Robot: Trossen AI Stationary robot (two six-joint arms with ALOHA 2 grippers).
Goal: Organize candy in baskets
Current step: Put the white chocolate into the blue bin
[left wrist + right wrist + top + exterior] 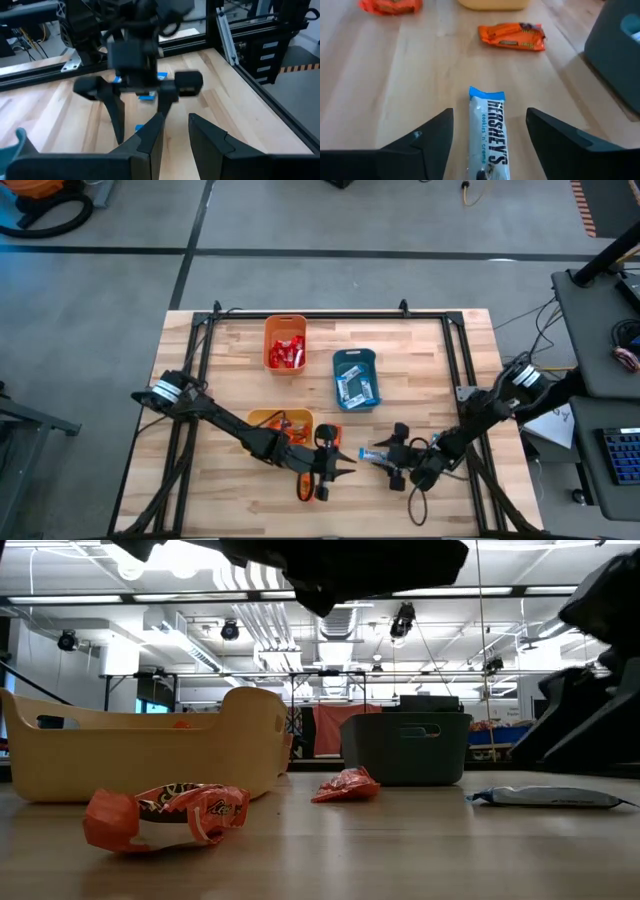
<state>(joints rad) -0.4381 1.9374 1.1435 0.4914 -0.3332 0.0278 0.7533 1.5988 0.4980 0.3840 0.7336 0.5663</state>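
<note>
1. The right hand (392, 457) sits low over the front of the counter (430, 370), right of centre, its fingers (422, 145) spread wide and released, gripping nothing.
2. Between those fingers a light blue and white candy bar (490, 132) lies flat on the wood, touching neither finger as far as the right wrist view shows; in the high view it is just left of the hand (375, 454).
3. The left hand (340, 468) is just beside it, at the front centre of the counter, pointing toward the right hand. Its fingers (147, 142) stand a narrow gap apart with nothing seen between them.
4. An orange wrapped candy (304, 483) lies on the counter beside the left hand; the low view shows two orange pieces (165, 815) (345, 785) loose on the wood.
5. The yellow basket (262, 419) is behind the left arm, with orange candy in it.
6. The orange basket (285, 323) stands at the back, holding red candy (287, 353).
7. The teal-blue basket (357, 359) is to its right, holding light blue bars (355, 385).
</note>
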